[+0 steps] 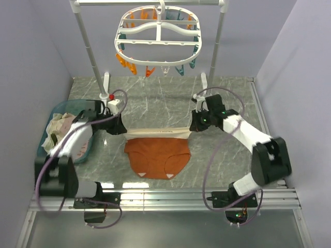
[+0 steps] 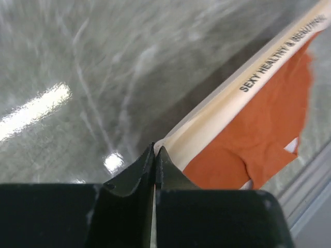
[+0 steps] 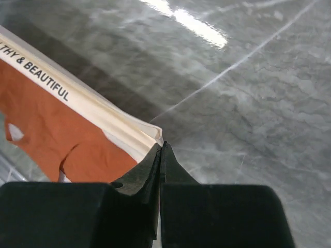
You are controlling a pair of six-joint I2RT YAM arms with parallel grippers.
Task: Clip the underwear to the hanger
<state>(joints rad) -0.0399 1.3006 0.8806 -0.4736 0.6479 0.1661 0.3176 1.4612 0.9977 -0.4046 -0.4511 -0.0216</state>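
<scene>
The underwear (image 1: 158, 157) is in the middle of the top view, its waistband held up above the grey marble table (image 1: 232, 98). It is rust-orange with a wide beige waistband (image 1: 158, 133). The waistband is pulled out straight between the two grippers. The orange part spreads out from it toward the bottom of the picture.

The left gripper (image 1: 120, 127) is at the left end of the waistband. In the left wrist view its two black fingers (image 2: 137, 173) are squeezed tight on the corner of the band. The right gripper (image 1: 195, 124) is at the right end. In the right wrist view its fingers pinch the other corner the same way.

The waistband has small dark letters on it. In the left wrist view they read "SEXY HEALTHY & BEAUTIFU" and then run off the upper right edge. In the right wrist view, at the upper left, they read "THY & BEAUTIFUL".

The hanger (image 1: 158, 32) is at the top middle of the top view. It is a white oval frame and it hangs from a white pole rack (image 1: 85, 36). Orange and teal clothespins (image 1: 126, 64) dangle under it. The underwear is well apart from the hanger, down by the table.

At the left side sits a teal basket (image 1: 64, 107) with pale clothes (image 1: 59, 126) in it.
</scene>
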